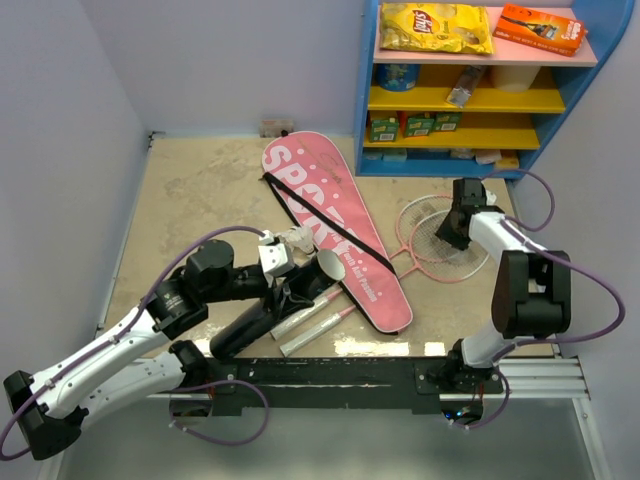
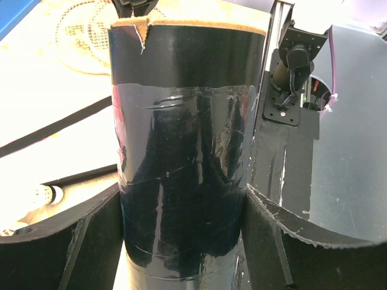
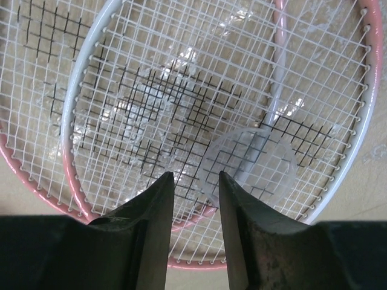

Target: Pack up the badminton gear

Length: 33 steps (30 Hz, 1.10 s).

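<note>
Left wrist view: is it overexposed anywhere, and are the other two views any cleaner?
Left wrist: the table is blown out, washing out the rackets and shuttlecock; glare streaks the black tube. Right wrist: strings sharp, the right gripper's fingers dark and nearly featureless. Top external: evenly lit, with one glare strip near the table's front edge.

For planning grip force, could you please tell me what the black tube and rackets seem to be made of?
Black tube: probably cardboard wrapped in glossy black tape; raw brown rim, tape seams. Rackets: glossy pink-white frames, material unclear; thin cord strings.
</note>
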Tool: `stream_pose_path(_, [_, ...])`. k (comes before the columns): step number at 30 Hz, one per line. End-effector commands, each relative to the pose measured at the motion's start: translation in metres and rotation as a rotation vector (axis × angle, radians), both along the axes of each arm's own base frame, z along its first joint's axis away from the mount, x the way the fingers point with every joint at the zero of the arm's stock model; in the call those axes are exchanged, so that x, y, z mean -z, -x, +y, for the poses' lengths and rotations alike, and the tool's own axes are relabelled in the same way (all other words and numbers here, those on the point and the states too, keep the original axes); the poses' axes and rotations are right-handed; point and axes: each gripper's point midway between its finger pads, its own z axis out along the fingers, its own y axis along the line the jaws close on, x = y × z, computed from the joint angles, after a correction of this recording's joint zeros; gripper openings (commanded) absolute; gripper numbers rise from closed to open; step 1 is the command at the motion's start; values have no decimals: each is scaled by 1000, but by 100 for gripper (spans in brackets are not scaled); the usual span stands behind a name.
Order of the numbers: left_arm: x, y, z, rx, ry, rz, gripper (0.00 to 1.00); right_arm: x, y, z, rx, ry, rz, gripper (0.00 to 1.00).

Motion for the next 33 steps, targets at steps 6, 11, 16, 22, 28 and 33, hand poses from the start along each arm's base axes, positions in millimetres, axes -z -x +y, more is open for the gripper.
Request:
stream_pose_path(6, [-9,-14,0,-69,26,-30,19,-131,-20,73,-216,29,-293,47])
stream_pose_path(11, [-2,-33,5,-180,-6,-24,19,-162,-7,137,-446,-55,-349,50])
stream_pose_path(16, [5,-62,22,-370,-51,-33,19,-163,9,205,-721,-156,-365,52])
stream_pose_path(22, [4,-100,63,-658,-74,-49,20,-148,12,255,-918,-129,-310,53])
stream_pose_path(28, [0,-130,110,-904,-57,-48,20,-143,12,295,-1101,-98,-303,56])
stream_pose_path(33, [5,-142,140,-1081,-95,-51,20,-138,8,328,-1235,-43,-302,57])
